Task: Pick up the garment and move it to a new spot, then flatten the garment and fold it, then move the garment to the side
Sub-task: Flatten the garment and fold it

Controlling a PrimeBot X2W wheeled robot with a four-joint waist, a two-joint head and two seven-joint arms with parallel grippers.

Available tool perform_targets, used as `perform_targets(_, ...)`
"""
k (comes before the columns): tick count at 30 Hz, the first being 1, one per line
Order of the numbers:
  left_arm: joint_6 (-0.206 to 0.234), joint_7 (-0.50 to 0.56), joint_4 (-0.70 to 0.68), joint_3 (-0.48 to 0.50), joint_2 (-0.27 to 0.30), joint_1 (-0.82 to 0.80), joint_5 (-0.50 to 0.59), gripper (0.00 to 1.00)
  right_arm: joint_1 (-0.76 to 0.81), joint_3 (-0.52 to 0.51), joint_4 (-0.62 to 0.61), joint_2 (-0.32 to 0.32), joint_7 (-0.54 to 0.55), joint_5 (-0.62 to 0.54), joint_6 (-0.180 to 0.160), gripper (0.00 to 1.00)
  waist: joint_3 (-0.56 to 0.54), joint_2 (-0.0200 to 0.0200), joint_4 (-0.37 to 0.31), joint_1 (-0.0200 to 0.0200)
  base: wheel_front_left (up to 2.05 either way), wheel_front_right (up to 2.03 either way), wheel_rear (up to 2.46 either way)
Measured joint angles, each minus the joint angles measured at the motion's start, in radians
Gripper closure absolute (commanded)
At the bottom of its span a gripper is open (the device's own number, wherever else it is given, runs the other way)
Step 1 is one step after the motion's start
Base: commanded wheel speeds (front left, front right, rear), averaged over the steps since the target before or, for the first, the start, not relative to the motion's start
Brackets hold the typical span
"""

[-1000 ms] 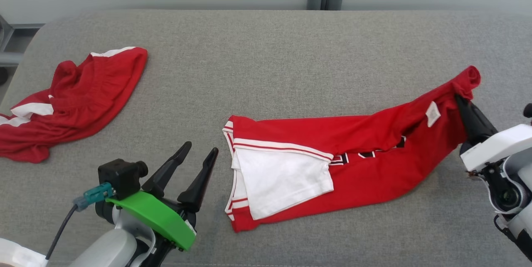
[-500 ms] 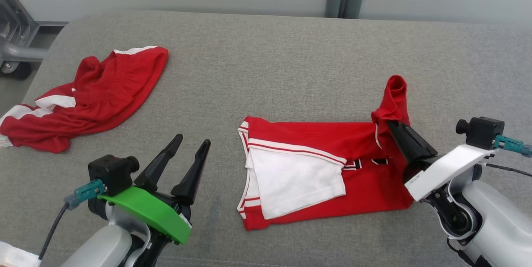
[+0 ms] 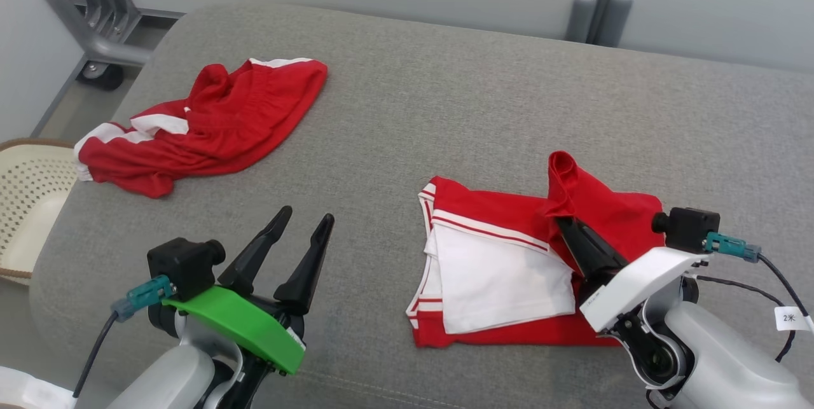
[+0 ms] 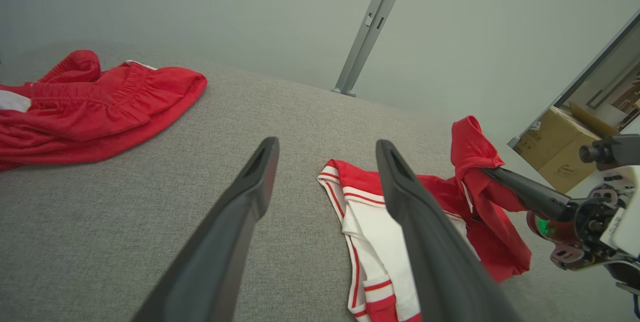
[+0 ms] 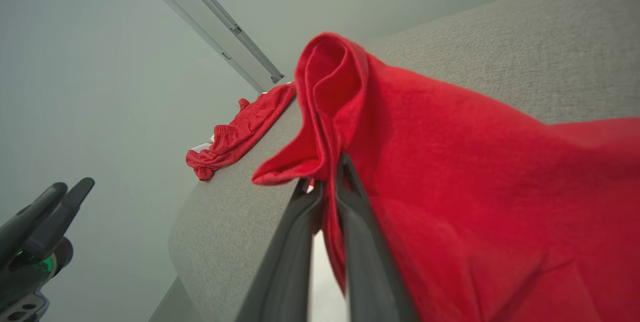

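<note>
Red-and-white garment (image 3: 489,263) lies right of centre on the grey bench (image 3: 445,97), long axis left to right. The right pincer (image 3: 563,226) pinches its raised right end — the flat half stretches leftward from there. The left pincer (image 3: 307,215), spread and empty, hovers near the garment's left edge.

The right hand (image 3: 562,223), pinched on the jersey's (image 3: 502,272) red end, has swung in from the far right and carried that end left over the garment. The jersey, stretched out long a second ago, now lies doubled over and much shorter, its black lettering and white tag covered. The head camera has turned too, bringing a basket (image 3: 28,196) in at the left edge
</note>
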Motion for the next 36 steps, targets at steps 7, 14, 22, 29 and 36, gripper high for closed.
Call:
perform_targets(7,0.004,0.0,0.001,-0.004,-0.002,0.003,0.0,0.0,-0.002,0.01,0.035,0.043,0.015,0.005,-0.024,1.0,-0.005,0.0,0.081,0.0,0.0,0.0,0.0)
perform_targets(14,0.004,0.0,0.0,-0.002,-0.001,0.017,0.0,0.0,-0.018,0.023,0.074,0.087,0.033,0.009,-0.038,1.0,-0.009,0.0,0.151,0.0,0.0,0.0,0.0)
perform_targets(22,0.005,-0.001,-0.001,0.006,0.002,0.024,-0.002,0.0,-0.07,0.049,0.148,0.119,0.062,-0.001,-0.062,1.0,0.006,0.0,0.188,0.0,0.0,0.0,0.0)
perform_targets(29,0.005,-0.007,0.0,0.012,0.005,0.035,-0.006,0.0,-0.07,0.061,0.19,0.141,0.077,-0.001,-0.065,0.0,0.009,0.0,0.184,0.0,0.0,0.0,0.0)
perform_targets(36,0.013,-0.008,-0.002,0.028,0.02,0.039,-0.006,0.0,-0.098,0.072,0.184,0.168,0.075,-0.001,-0.031,0.0,0.006,0.0,0.156,0.0,0.0,0.0,0.0)
